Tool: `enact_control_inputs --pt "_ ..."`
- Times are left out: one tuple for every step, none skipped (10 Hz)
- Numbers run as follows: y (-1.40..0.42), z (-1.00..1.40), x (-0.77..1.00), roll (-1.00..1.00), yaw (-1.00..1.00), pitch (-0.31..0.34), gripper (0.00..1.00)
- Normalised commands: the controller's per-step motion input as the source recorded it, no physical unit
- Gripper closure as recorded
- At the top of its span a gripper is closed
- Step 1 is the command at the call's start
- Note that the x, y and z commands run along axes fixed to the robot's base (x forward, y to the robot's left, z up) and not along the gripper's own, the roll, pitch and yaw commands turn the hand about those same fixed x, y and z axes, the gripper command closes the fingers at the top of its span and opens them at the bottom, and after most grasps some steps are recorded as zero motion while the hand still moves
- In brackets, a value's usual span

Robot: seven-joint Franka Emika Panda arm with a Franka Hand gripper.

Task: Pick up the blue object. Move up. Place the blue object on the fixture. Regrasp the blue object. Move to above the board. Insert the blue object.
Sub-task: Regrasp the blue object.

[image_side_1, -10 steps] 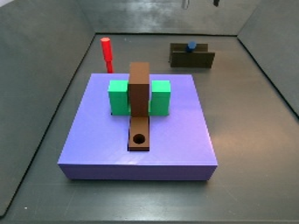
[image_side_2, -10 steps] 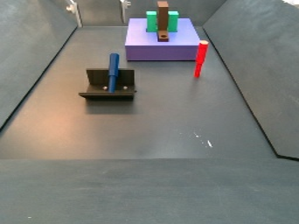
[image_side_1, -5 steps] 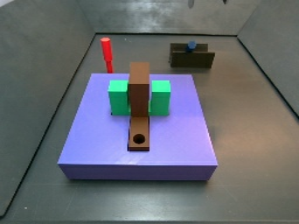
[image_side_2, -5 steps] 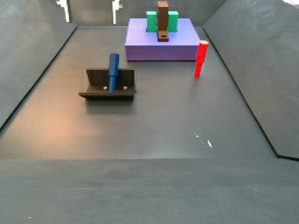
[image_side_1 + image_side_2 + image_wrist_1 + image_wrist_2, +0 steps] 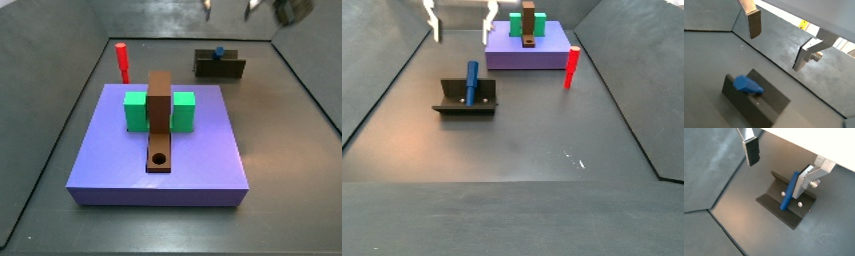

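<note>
The gripper (image 5: 460, 20) hung high above the floor with its jaws spread wide and nothing between them. Both silver fingers (image 5: 751, 150) showed in both wrist views, well apart from each other. Below the gripper, the blue peg (image 5: 472, 83) lay in the recess of the fixture (image 5: 466, 105), untouched by either finger. In a wrist view the peg (image 5: 789, 190) sat nearer one finger than the other, leaning against the wall of the fixture (image 5: 784, 208). Farther from the gripper, the brown board (image 5: 159, 120) lay on a purple platform (image 5: 201, 165) between two green blocks (image 5: 136, 112). A red peg (image 5: 572, 68) stood upright beside the platform.
</note>
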Motion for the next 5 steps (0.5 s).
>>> enact_control_inputs --pt "-0.07 -0.33 -0.25 0.45 0.15 0.0 0.0" --pt "-0.05 -0.21 -0.28 0.45 0.25 -0.006 0.0" --pt "-0.01 -0.09 -0.17 0.29 0.27 0.0 0.0" --pt "0.0 -0.07 -0.17 0.07 0.22 -0.017 0.0" --pt "-0.03 -0.16 -0.07 0.08 0.15 -0.034 0.0"
